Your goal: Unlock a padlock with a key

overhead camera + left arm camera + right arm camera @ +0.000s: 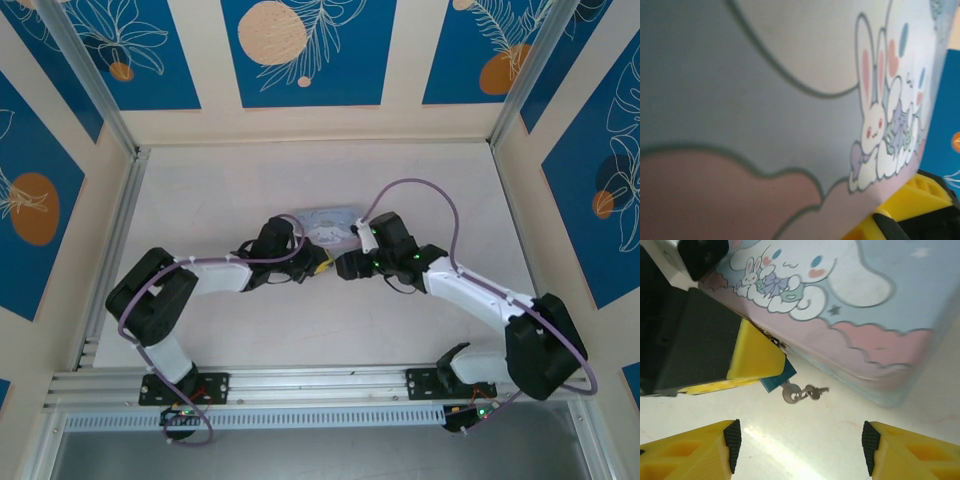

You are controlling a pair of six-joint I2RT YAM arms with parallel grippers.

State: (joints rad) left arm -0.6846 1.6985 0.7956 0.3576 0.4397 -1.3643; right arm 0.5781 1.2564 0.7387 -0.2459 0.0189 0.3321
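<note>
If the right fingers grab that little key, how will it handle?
Likely stiff and light: the key is a thin metal sliver. Probably slippery, being shiny, and apt to swing, since it seems loosely linked to the padlock.

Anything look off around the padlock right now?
The key juts from the padlock unheld, its ring and a spare key hanging above the table. The right gripper is open, short of it. The left gripper pinches the padlock close beside the tin.
</note>
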